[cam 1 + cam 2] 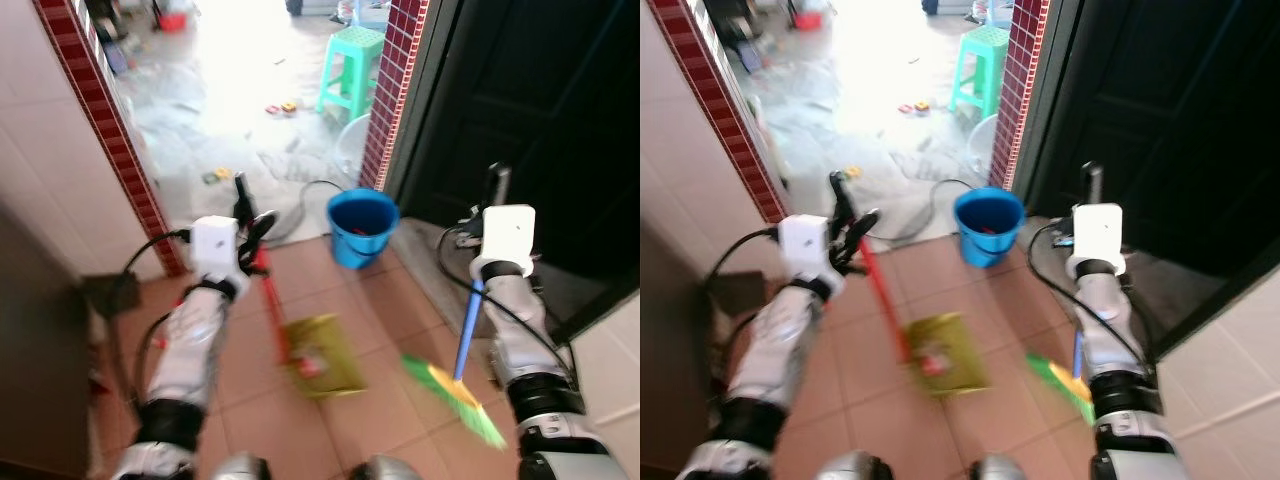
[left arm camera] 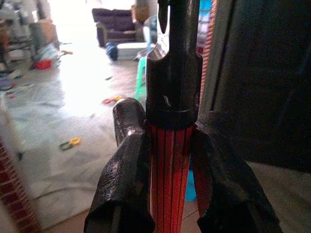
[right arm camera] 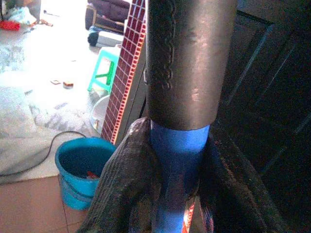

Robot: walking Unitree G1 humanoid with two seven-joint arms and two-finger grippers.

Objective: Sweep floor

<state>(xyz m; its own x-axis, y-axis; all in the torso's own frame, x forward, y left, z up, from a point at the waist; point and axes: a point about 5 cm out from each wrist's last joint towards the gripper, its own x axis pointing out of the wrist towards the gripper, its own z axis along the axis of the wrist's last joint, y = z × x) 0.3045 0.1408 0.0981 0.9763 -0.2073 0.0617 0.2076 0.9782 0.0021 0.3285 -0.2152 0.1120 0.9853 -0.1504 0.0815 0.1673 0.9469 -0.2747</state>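
Note:
My left gripper (image 1: 250,235) is shut on the red handle (image 2: 170,174) of a dustpan, just below its black end cap. The yellow-green dustpan (image 1: 322,356) hangs low over the terracotta floor tiles between my arms, blurred. My right gripper (image 1: 494,200) is shut on the blue handle (image 3: 179,165) of a broom, under its dark grip sleeve. The broom's green and yellow bristles (image 1: 456,398) reach the floor to the right of the dustpan.
A blue bucket (image 1: 361,227) stands on the tiles just ahead, by a red-tiled door pillar (image 1: 395,90). A black cable (image 1: 300,205) snakes past it. A green stool (image 1: 350,70) and small bits of litter (image 1: 280,106) lie in the bright room beyond. A dark door (image 1: 530,110) is to the right.

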